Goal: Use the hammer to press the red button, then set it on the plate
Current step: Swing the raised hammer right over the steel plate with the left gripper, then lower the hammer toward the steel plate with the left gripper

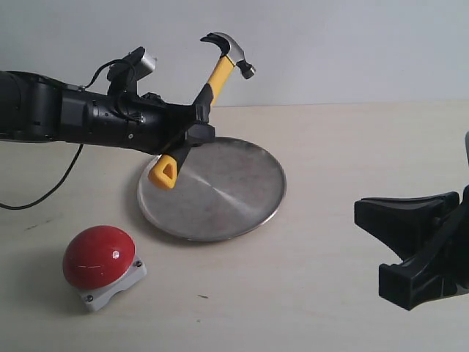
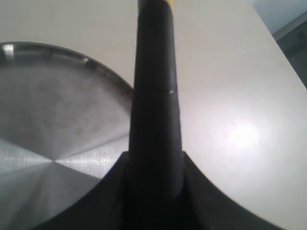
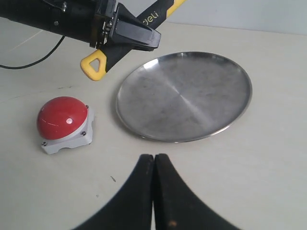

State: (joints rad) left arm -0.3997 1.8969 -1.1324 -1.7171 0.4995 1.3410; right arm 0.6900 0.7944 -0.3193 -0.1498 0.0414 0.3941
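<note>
My left gripper is shut on the black grip of the hammer, a yellow-and-black claw hammer held tilted in the air, steel head up, yellow loop end down. It hangs over the back left rim of the steel plate. The red button on its grey base sits at the front left, apart from the hammer. In the left wrist view the hammer handle fills the middle over the plate. My right gripper is shut and empty well to the right of the plate and button, with the hammer beyond.
A black cable trails from the left arm across the table's left side. The right gripper stands at the right edge of the exterior view. The pale tabletop meets a light wall behind.
</note>
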